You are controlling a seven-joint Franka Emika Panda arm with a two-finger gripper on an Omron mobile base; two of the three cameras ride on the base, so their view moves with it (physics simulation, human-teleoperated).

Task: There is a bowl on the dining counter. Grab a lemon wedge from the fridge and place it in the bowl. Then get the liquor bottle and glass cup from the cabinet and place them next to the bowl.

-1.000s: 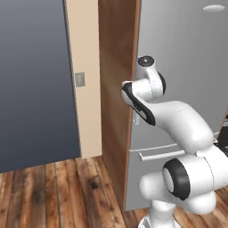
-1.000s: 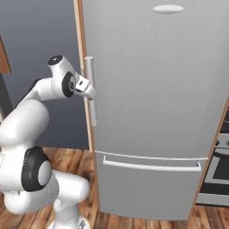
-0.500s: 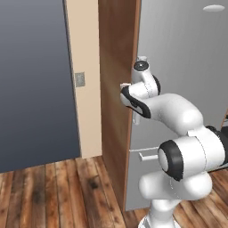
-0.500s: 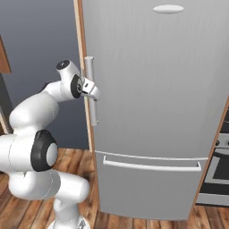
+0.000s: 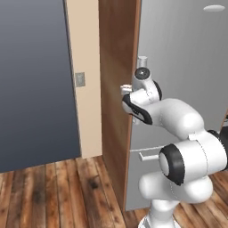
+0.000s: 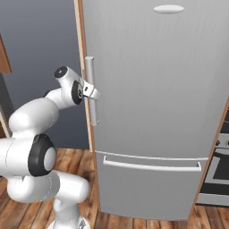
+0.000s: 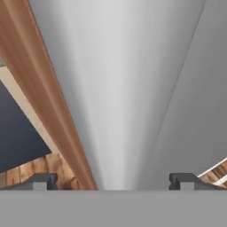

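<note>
So over the last second the arm has stretched forward and the gripper (image 6: 93, 94) has closed right in on the fridge handle (image 6: 91, 89). In the hand view the fingertips (image 7: 41, 181) sit wide apart with the handle (image 7: 119, 102) running up between them, so nothing's clamped yet. Fridge door (image 6: 161, 80) is shut, meaning the lemon wedge is presumably inside, hidden. Next up, I'd guess: squeeze the handle and pull.

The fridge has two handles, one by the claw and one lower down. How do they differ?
The upper handle stands upright along the door's left edge; the lower handle lies level across the drawer front. The claw is at the upper handle, while the lower handle has nothing near it. Both are grey bars.
</note>
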